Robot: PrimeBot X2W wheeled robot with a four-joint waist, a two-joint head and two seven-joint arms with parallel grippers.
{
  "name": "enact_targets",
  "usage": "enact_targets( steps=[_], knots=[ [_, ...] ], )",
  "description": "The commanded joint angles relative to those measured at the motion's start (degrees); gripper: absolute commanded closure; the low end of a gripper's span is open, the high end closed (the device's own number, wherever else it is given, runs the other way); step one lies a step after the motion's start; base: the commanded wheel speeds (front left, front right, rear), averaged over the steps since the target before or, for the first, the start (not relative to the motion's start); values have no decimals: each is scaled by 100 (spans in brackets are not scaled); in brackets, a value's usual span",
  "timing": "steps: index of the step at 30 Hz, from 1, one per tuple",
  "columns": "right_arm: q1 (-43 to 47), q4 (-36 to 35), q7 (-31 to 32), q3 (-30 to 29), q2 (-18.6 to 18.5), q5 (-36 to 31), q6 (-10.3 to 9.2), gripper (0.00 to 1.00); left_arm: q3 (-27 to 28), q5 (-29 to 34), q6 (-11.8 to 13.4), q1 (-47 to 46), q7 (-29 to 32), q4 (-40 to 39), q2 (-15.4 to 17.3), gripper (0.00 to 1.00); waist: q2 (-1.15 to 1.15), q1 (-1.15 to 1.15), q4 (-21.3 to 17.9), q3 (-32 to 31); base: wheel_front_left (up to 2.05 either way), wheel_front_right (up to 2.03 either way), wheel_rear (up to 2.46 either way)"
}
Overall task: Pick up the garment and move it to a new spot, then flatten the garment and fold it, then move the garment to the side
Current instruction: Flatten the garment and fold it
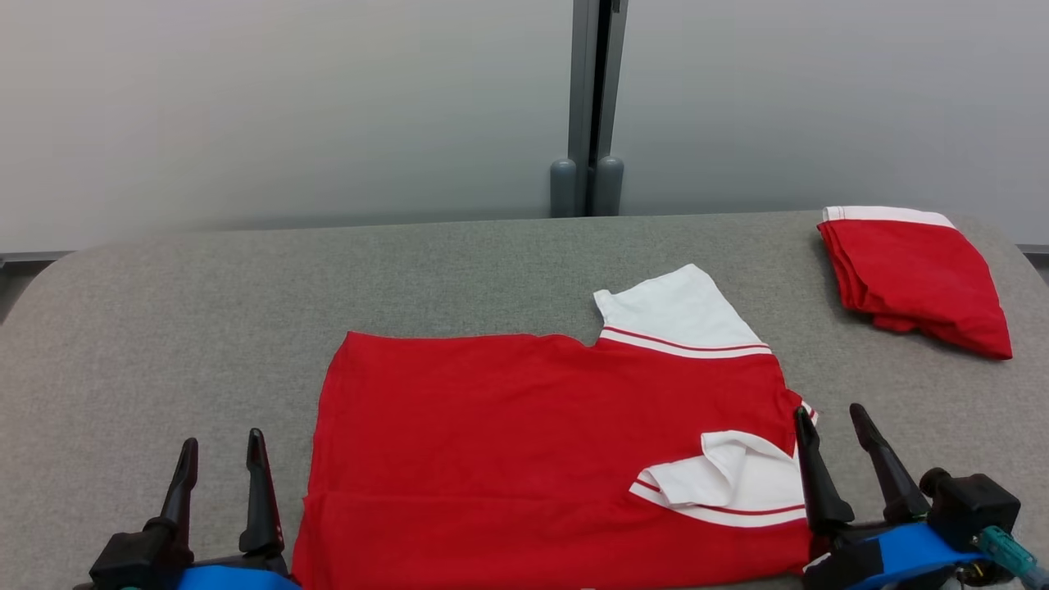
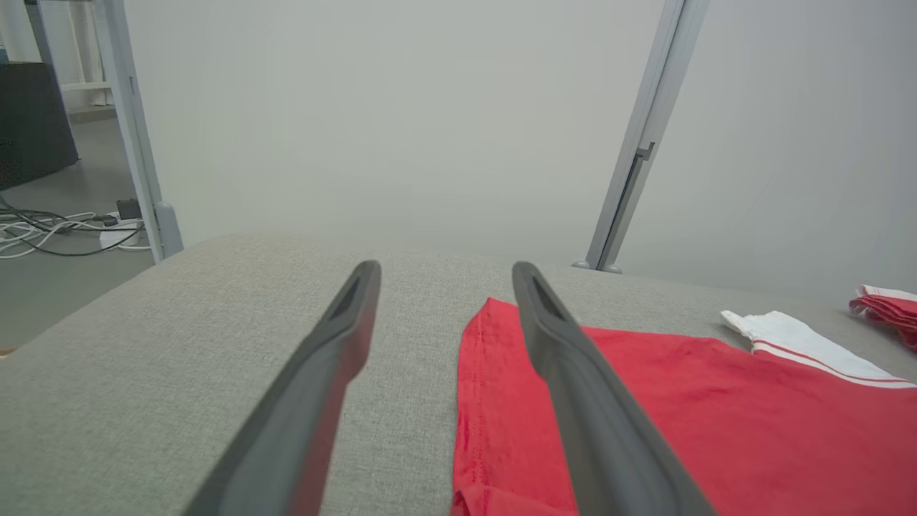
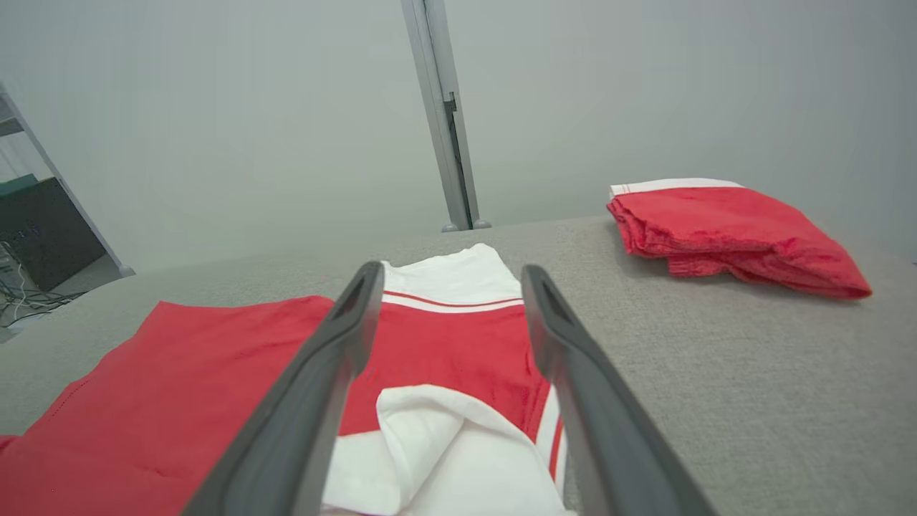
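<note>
The red T-shirt (image 1: 524, 442) is lying spread on the gray fabric tabletop (image 1: 205, 328), close to the tabletop's near edge, and it is serving here as the reference for everything else. Its hem edge is facing the robot's left. Its two white sleeves are sitting at its right end: the far sleeve (image 1: 672, 307) is sticking out flat past the shirt's far edge, and the near sleeve (image 1: 737, 483) is lying crumpled on top of the red body.

The left gripper (image 1: 223, 442) is hovering just beside the T-shirt's left hem edge, near its front corner, with both dark fingers spread apart and holding nothing. In the left wrist view, one finger (image 2: 573, 373) is crossing in front of the hem.

The right gripper (image 1: 829, 411) is standing at the T-shirt's right edge, just beside the crumpled sleeve, its jaws likewise spread wide and empty. In the right wrist view that sleeve is showing between the fingers; whether they are touching it I cannot tell.

A second folded red garment (image 1: 914, 274) is resting well apart from the T-shirt, beyond its far right corner. A gray post (image 1: 594, 106) is rising behind the T-shirt, between pale wall panels.
</note>
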Motion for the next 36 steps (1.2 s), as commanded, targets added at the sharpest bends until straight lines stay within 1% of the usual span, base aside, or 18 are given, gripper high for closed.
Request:
enact_targets(
  steps=[1,7,13,20,36],
  knots=[
    [36,-83,-32,-17,34,-83,3,0,33,72,-37,-109,-21,-14,7,0,0,0,9,-5,0,0,0],
    [146,-277,-67,19,188,-503,3,0,110,311,-151,-82,-22,-16,-38,0,0,0,17,-52,0,0,0],
    [363,-314,-65,43,281,-753,3,0,68,499,-213,-117,-22,205,5,0,0,0,62,-90,0,0,0],
    [552,-157,-30,80,306,-794,3,0,86,550,-271,-66,-22,396,11,0,0,0,89,-103,0,0,0],
    [494,-60,20,102,309,-720,3,0,183,606,-327,-130,-23,531,-26,0,0,0,95,-94,0,0,0]
  ],
)
